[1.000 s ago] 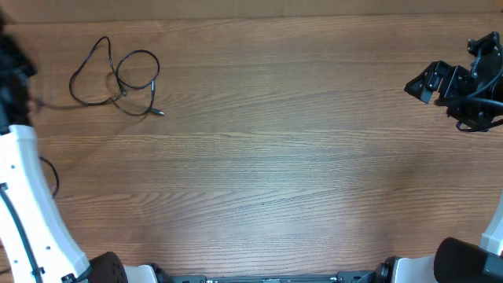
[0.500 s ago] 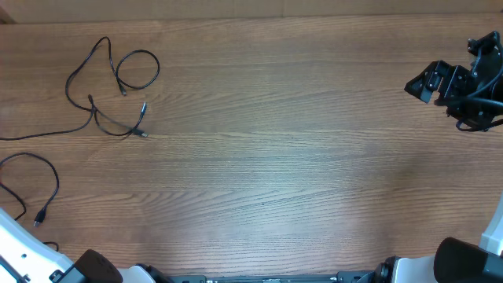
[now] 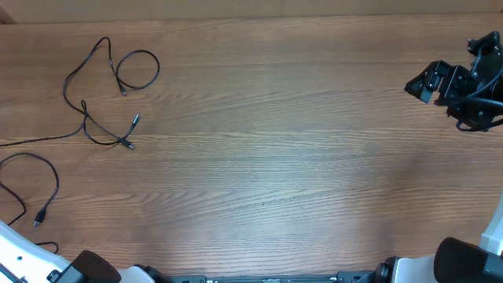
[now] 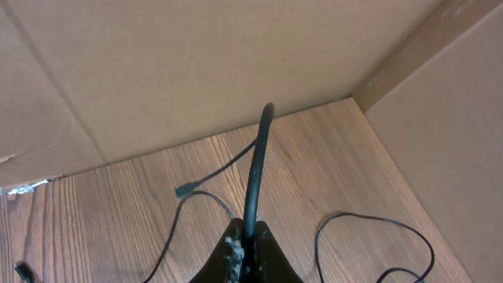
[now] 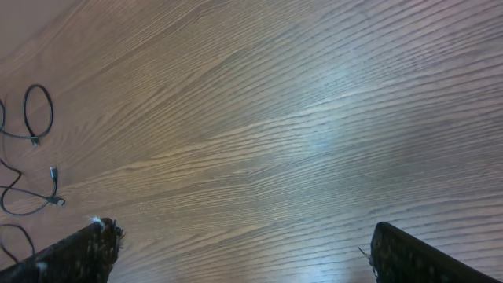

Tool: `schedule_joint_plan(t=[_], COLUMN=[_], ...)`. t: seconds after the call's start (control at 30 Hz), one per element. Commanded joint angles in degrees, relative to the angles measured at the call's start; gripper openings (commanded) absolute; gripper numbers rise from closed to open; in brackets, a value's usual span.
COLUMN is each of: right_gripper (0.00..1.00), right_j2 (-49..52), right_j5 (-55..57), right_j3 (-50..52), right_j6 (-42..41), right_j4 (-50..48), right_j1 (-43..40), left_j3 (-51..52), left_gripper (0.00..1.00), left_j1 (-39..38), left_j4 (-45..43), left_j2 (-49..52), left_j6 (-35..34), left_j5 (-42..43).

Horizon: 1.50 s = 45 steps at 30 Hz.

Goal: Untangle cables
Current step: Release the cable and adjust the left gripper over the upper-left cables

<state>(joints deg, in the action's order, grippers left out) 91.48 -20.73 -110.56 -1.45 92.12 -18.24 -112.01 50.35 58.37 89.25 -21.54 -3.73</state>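
Brown wood with a fine grain covers the table (image 3: 267, 173). At the lower left corner of the overhead view, only a white part and a black joint of the left arm (image 3: 20, 255) show. The left gripper (image 4: 249, 240) shows only in its own wrist view. Its fingers are pressed together on a black cable (image 4: 255, 165), which rises stiffly from the tips and bends over at the top. Behind it stand cardboard walls (image 4: 196, 63), which meet the wood at a corner.

The cables (image 3: 84, 110) lie on the left part of the table, toward the far edge. They are thin, black and loose. One makes a round loop, and a strand runs from the group to the left edge. Small plug ends lie beside the strands. Nearer to the front, a second cable (image 3: 53, 174) curves in an open arc and ends in a plug (image 3: 37, 222).

The middle of the table is bare wood. At the far right, the right gripper (image 5: 241, 232) hangs above the table, well apart from the cables. Its fingers are spread wide and nothing is between them.
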Motion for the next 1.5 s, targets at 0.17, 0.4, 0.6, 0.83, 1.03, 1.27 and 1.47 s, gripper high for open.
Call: schedule_joint_plan(t=[0.17,0.4,0.6,0.83,1.03,1.27,1.47], right_gripper=[1.00,1.00,1.00,1.00,1.00,1.00,1.00], right_j2=[0.0,0.0,0.0,0.0,0.0,0.0,0.0], right_j5=[0.1,0.2,0.2,0.2,0.2,0.2,0.2], right_j3=[0.0,0.0,0.0,0.0,0.0,0.0,0.0], right_j6=[0.4,0.4,0.4,0.4,0.5,0.5,0.5], right_j4=[-0.3,-0.2,-0.3,-0.2,0.0,0.0,-0.1], right_j1=[0.3,0.3,0.3,0.3,0.3,0.3,0.3], left_j3=[-0.6,-0.6,-0.6,-0.6,-0.6,-0.6,-0.6], left_gripper=[0.04,0.04,0.04,0.04,0.19,1.00,1.00], left_j1=[0.2,-0.2,-2.9,-9.8,-15.6,-18.1,-17.9], left_j4=[1.9,2.7,2.4,3.0,3.8,5.1,9.4], left_j2=[4.1,9.9,14.9,21.4,25.8,27.2,27.2], left_j6=[-0.8,-0.8,1.4,13.0,13.9,13.6,13.6], left_j5=[1.6,13.6,20.5,25.8,25.6,23.1,22.6])
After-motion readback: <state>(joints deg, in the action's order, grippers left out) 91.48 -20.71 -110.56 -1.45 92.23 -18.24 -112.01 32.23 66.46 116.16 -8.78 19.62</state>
